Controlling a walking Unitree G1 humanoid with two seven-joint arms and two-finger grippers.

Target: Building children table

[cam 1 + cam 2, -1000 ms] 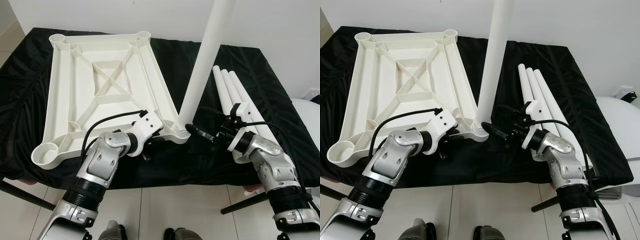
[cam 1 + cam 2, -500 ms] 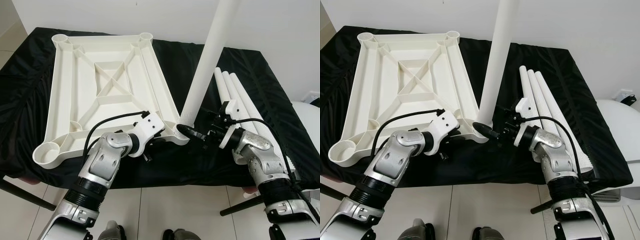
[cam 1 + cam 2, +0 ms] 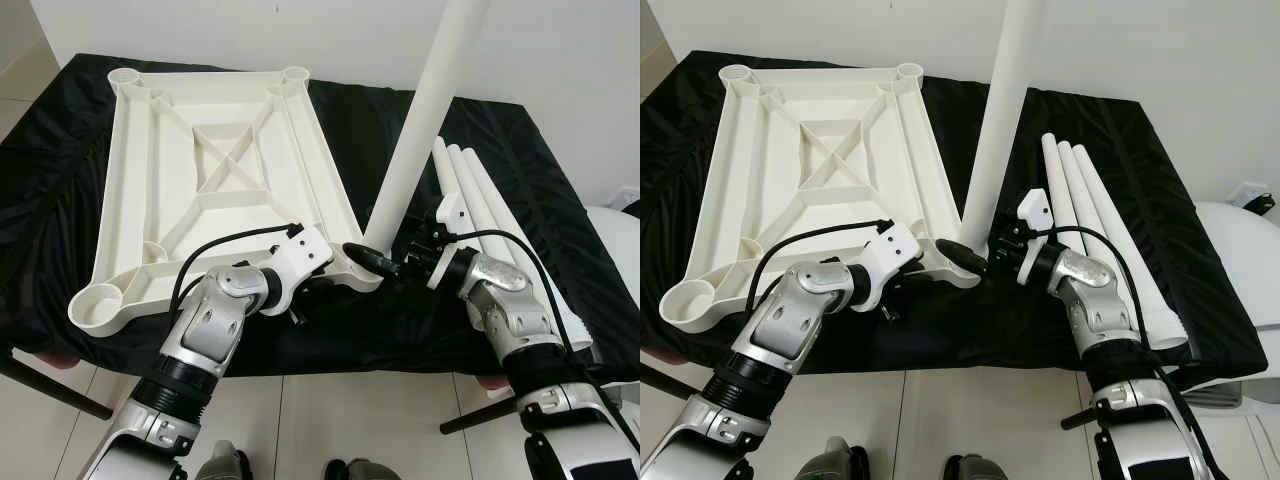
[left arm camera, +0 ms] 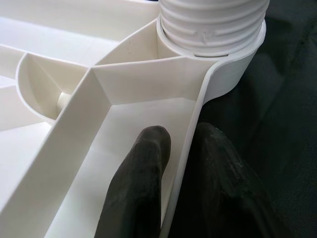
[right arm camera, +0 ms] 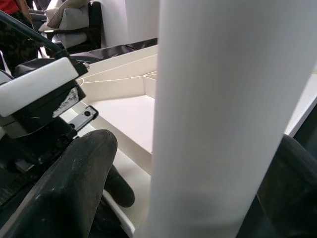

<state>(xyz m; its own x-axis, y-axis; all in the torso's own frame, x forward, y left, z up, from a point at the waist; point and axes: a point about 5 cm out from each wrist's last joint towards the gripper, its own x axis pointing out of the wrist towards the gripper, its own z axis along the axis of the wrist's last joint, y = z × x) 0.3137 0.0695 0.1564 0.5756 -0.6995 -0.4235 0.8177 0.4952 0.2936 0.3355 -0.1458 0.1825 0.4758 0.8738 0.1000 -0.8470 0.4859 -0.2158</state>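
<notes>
At the near corner socket (image 3: 362,268), a table leg (image 3: 425,115) was being threaded in.
The upturned tabletop (image 3: 215,170) rim was pinched by the left end effector (image 4: 183,163) for steadiness; the leg was between the right end effector's open fingers for turning.

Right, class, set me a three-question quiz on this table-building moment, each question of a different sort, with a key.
1. True or false: the left end effector pinches the rim of the upturned tabletop, one finger on each side of the wall.
2. How many loose legs lie side by side on the black cloth? A) two B) three C) five
3. Fill in: the standing leg has its threaded end in the tabletop's near-right corner ______.

Key: 1 true; 2 B; 3 socket. The right end effector has a finger on either side of the standing leg, low down.
</notes>
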